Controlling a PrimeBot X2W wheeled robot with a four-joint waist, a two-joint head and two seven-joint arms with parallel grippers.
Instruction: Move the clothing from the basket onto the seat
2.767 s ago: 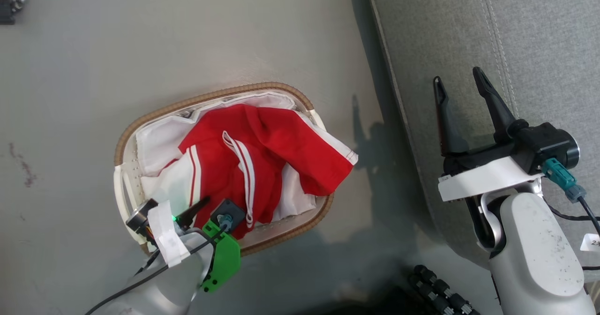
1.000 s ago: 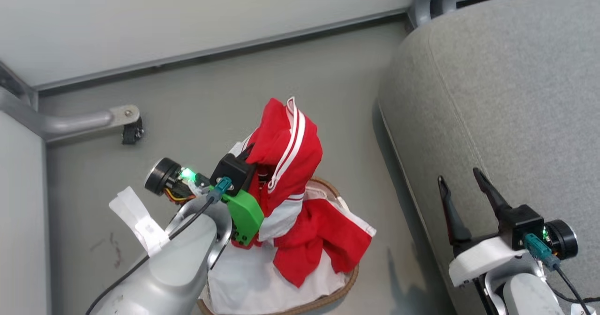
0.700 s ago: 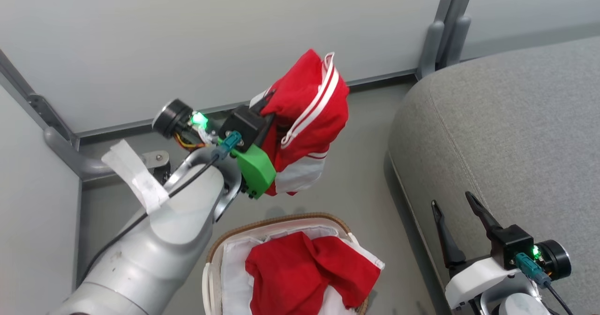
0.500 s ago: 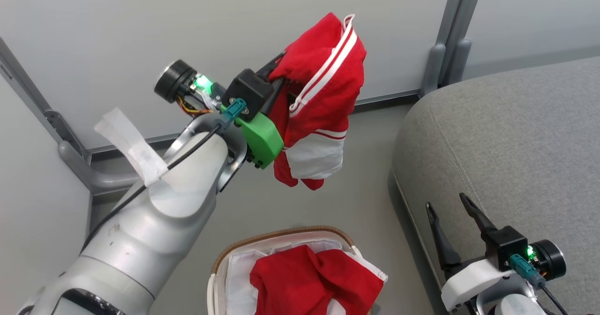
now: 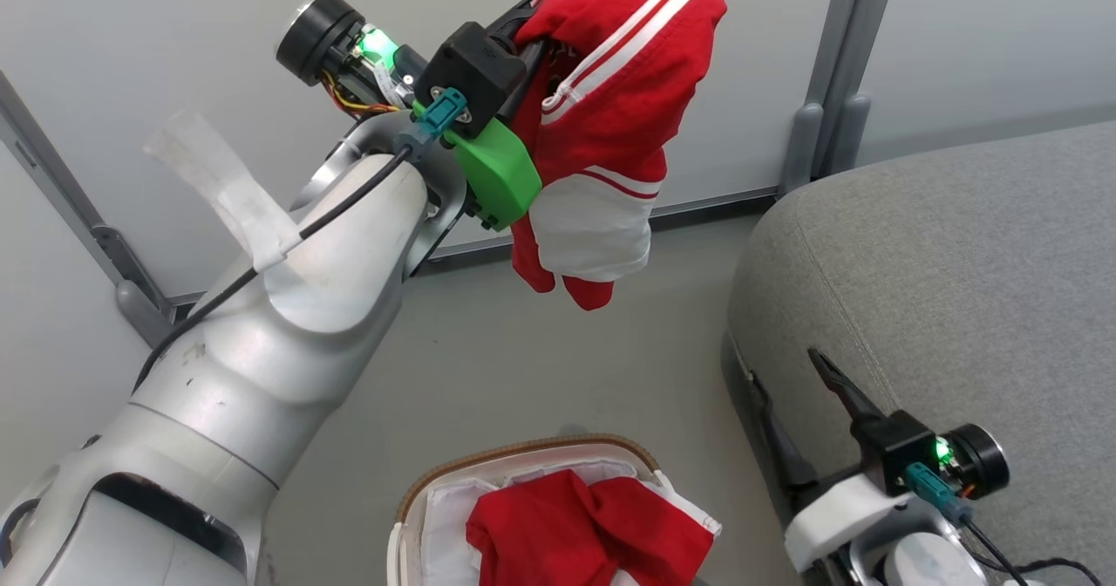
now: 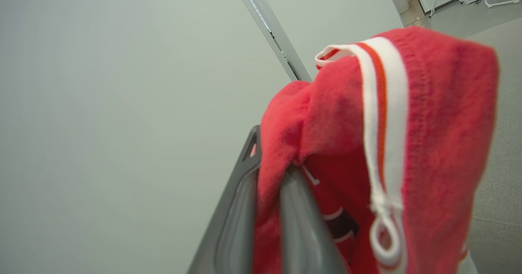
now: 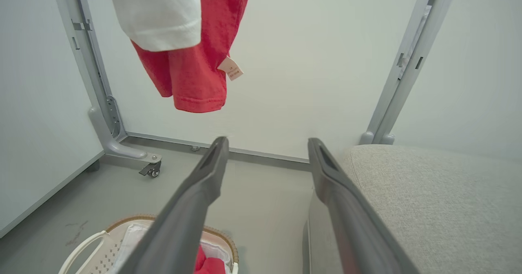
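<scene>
Head view caught the left gripper (image 5: 527,15) up high, fingers clamped on one red garment (image 5: 610,89). It draped over the fingertips and hung below them, long axis vertical, hem pointing floorward. A second garment (image 5: 584,538) lay in the basket (image 5: 488,473), well below that gripper. The right gripper (image 7: 267,143) stood spread and empty beside the seat (image 5: 942,263).

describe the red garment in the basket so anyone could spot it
Left of the grey couch, a brown-rimmed white basket sits on the floor. The red garment lies crumpled inside it. Unlike the hanging garment in the left hand, it is unheld.
</scene>
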